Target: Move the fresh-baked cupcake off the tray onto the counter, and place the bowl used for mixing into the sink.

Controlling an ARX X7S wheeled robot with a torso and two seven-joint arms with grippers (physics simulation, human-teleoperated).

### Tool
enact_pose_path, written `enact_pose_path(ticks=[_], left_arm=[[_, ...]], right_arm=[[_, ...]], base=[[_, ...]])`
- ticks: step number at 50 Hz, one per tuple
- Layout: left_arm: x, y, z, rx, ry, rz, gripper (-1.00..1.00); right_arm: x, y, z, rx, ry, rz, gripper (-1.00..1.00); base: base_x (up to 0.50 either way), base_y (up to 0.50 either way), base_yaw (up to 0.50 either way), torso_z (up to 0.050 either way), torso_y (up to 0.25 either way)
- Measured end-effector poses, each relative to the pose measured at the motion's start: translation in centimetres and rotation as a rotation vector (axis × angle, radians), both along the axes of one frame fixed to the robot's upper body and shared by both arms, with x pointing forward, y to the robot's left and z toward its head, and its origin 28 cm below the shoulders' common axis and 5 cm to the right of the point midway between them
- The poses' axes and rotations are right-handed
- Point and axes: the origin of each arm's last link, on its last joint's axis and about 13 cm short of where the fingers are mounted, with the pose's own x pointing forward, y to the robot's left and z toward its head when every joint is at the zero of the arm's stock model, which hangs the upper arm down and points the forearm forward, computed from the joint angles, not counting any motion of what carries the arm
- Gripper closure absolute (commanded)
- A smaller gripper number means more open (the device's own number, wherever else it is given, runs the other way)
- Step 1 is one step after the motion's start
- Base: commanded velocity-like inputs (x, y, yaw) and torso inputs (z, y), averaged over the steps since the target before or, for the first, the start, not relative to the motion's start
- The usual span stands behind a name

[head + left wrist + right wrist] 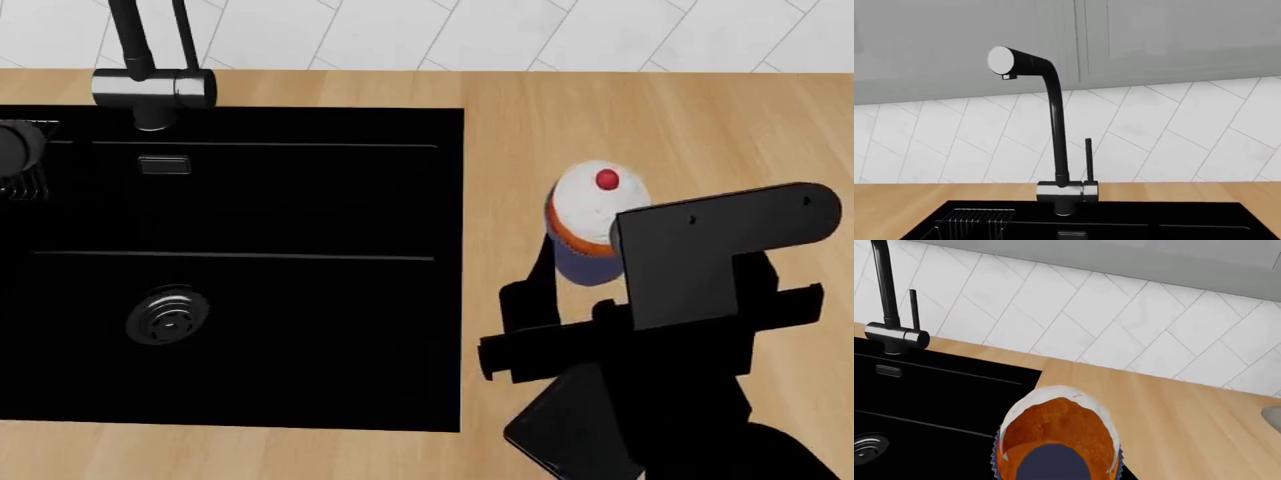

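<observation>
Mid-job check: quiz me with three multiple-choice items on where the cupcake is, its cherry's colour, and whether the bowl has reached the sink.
1. Where is the white-frosted cupcake with the blue-grey wrapper?
A. inside the basin
B. above the wood-grain counter, right of the basin
C. beside the faucet

2. What colour is its cherry?
A. green
B. yellow
C. red

3. What does the visible part of the rectangular matte black sink hold?
A. a wooden bowl
B. no bowl
C. the cupcake

Answers:
1 B: in the head view the cupcake shows over the counter, right of the sink.
2 C: the cherry is red.
3 B: only the round metal drain shows on the sink floor.
</observation>
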Motion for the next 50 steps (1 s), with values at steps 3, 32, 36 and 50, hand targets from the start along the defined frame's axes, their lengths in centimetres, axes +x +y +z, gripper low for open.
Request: enact_pose_path(ticks=[3, 32, 36, 50], left_arm=[[0.0, 0.0, 0.1, 0.000, 0.000, 0.002, -1.00], [0.4, 0.4, 0.3, -0.011, 0.008, 0.009, -1.00], [0.4, 0.3, 0.3, -0.009, 0.012, 0.003, -1.00], [0.4, -0.3, -0.4, -0.003, 0.029, -0.020, -1.00]], right_arm=[[0.3, -0.1, 0.4, -0.001, -0.008, -0.005, 1.00], [4.6, -1.5, 2.6, 0.004, -0.026, -0.048, 1.00], [5.5, -1.7, 2.6, 0.013, -0.023, -0.054, 1.00], [8.8, -2.8, 1.6, 0.034, 0.014, -0.078, 1.00]], base=[[0.00, 0.00, 0.00, 0.000, 0.000], [0.00, 0.00, 0.00, 0.000, 0.000], [0.00, 0.00, 0.00, 0.000, 0.000], [0.00, 0.00, 0.00, 0.000, 0.000]])
